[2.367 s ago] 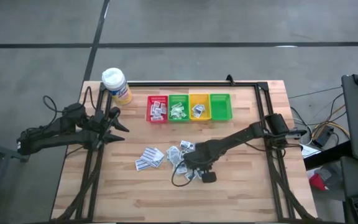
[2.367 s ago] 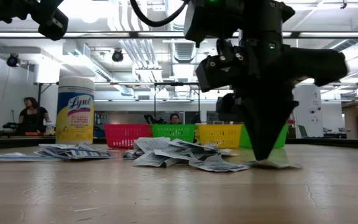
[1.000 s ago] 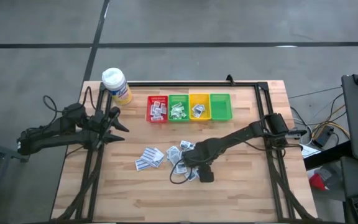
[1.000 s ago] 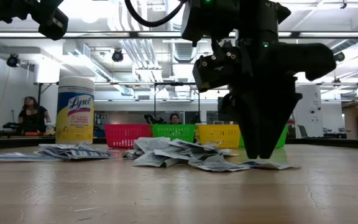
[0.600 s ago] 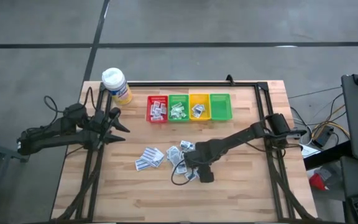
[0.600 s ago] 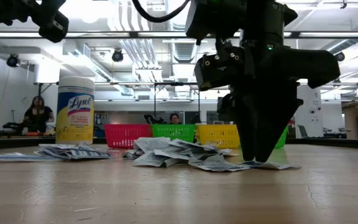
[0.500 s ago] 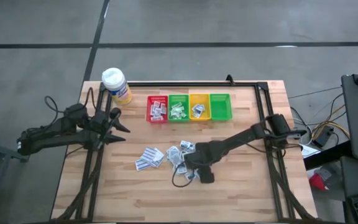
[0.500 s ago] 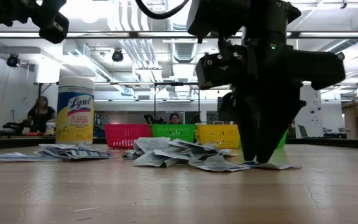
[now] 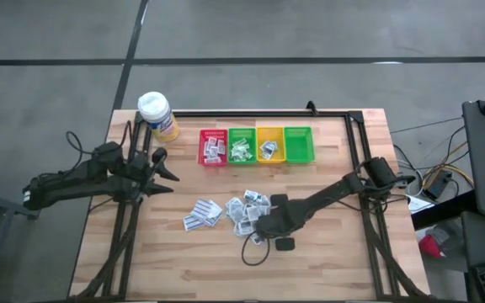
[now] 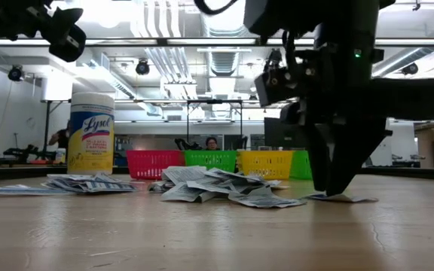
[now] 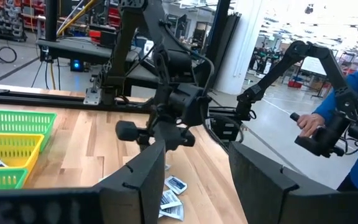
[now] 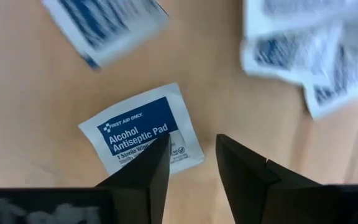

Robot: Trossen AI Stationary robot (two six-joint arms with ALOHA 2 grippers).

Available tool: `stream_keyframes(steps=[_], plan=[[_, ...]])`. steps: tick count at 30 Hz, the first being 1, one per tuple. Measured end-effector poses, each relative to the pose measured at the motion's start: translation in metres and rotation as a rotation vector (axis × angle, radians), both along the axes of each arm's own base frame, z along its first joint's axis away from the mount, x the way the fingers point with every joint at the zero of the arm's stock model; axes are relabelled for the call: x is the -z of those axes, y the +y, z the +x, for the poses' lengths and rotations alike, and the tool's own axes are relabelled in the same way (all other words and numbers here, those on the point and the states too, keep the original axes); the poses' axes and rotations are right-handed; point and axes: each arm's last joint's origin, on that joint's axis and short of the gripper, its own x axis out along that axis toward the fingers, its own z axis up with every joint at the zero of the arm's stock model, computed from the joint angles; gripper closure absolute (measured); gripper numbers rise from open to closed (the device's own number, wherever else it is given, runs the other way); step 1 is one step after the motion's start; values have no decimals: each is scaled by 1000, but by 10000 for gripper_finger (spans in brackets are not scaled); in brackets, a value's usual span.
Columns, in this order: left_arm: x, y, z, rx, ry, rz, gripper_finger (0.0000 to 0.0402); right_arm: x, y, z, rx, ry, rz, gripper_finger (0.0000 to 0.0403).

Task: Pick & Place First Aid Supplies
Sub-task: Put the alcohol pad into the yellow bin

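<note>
R gripper (image 12: 191, 163) is down at the table top by the near edge of the loose pile of sachets (image 9: 244, 210), fingers pointing at the wood. Wrist view: jaws parted, nothing between them – one fingertip (image 12: 157, 155) overlaps the edge of an alcohol prep pad (image 12: 143, 129), white w/ blue label, lying flat on the wooden table (image 9: 335, 252). Other blue-print packets lie around it, a bit apart. Low view shows the same pad (image 10: 343, 198) flat on the wood under the fingertips, just to the side of the main pile.

A second, smaller bunch of sachets (image 9: 201, 214) sits beside the pile, toward the L side. Farther back – a row of four bins: red bin (image 9: 213, 146), green bin (image 9: 242, 145) and yellow bin (image 9: 269, 144) each w/ a few packets inside, then another green bin (image 9: 298, 143). Lysol wipes canister (image 9: 157, 115) stands at the far L corner.

L gripper (image 9: 163, 167) waits raised over the table's L side, jaws apart, holding nothing.
</note>
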Motion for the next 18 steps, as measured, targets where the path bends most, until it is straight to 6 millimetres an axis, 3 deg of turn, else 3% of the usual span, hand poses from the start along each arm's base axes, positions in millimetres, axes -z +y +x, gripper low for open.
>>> stream_keyframes(steps=[5,11,18], plan=[[-1,0,0,0,-5,1,227,4,-4,-8,14,61,-42,302],[-1,0,0,0,-9,1,227,14,-9,-16,71,91,23,350],[-2,0,0,0,-17,0,227,16,-10,-16,76,91,33,389]])
